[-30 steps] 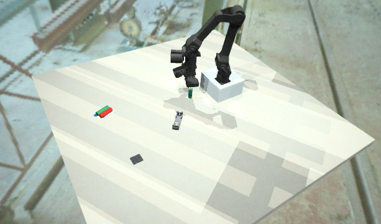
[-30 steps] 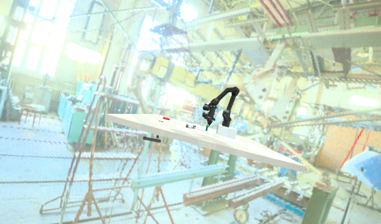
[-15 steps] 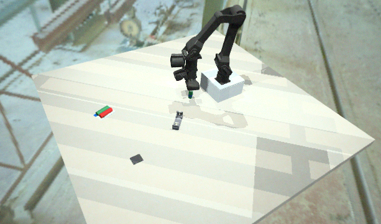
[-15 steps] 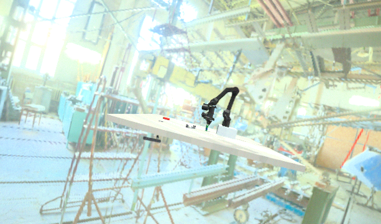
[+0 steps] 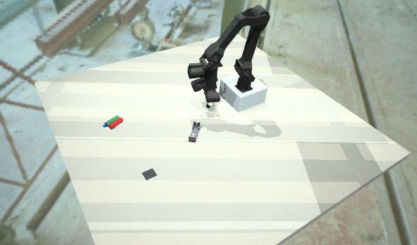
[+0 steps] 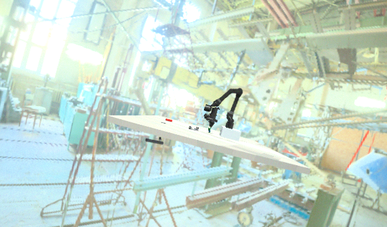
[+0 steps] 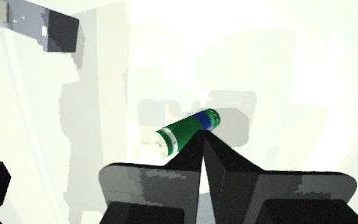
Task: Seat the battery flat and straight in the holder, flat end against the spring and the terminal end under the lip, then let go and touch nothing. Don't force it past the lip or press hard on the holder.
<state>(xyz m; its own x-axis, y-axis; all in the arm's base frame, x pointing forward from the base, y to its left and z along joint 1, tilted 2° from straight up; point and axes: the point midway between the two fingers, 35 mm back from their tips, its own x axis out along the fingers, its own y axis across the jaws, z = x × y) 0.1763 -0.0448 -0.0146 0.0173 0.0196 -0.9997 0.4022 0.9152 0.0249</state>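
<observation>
The gripper (image 7: 203, 145), fingers pressed together on nothing, hovers just over the green battery (image 7: 186, 131) lying on the table (image 5: 228, 190), well apart from the holder (image 5: 194, 131); pickup remains, so opening comes next.

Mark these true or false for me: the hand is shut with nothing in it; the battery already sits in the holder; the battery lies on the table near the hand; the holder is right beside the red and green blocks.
1. The hand is shut and holds nothing. True.
2. The battery sits in the holder. False: it is outside, and the holder has no battery in it.
3. The battery lies on its side on the table, just beyond the fingertips. True.
4. The holder is right beside the red and green blocks. False: they lie well apart.
</observation>
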